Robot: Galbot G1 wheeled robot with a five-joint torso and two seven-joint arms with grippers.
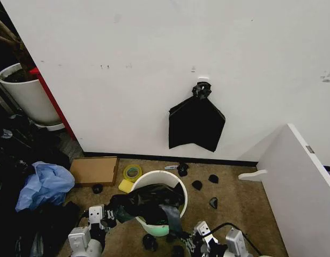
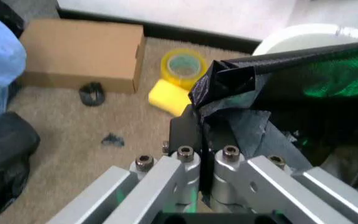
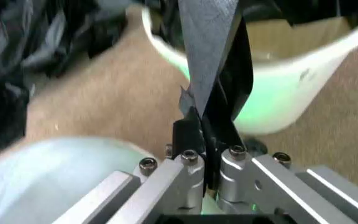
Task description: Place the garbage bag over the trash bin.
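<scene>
**Both pincers clamped on the bag at the bin**

Nearest the robot, the left pincer point(image 1: 103, 217) is closed on a bunched fold of the bag point(image 1: 149, 202), its jaws pressed tight on the black plastic in the left wrist view point(image 2: 203, 140). The right pincer point(image 1: 200, 235) likewise grips a flat strip of the bag point(image 3: 213, 60) that runs up from its jaws toward the bin point(image 3: 278, 102).

Between the two arms the bin point(image 1: 178, 179) stands on the carpet, with the bag lying crumpled across its near rim and spilling toward the left pincer; the far rim is bare.

Just beyond lie a yellow sponge point(image 1: 126, 186), a tape roll point(image 1: 132, 172) and a cardboard box point(image 1: 94, 170), with small black scraps scattered around. A flat black bundle point(image 1: 196, 123) hangs on the wall behind.
</scene>
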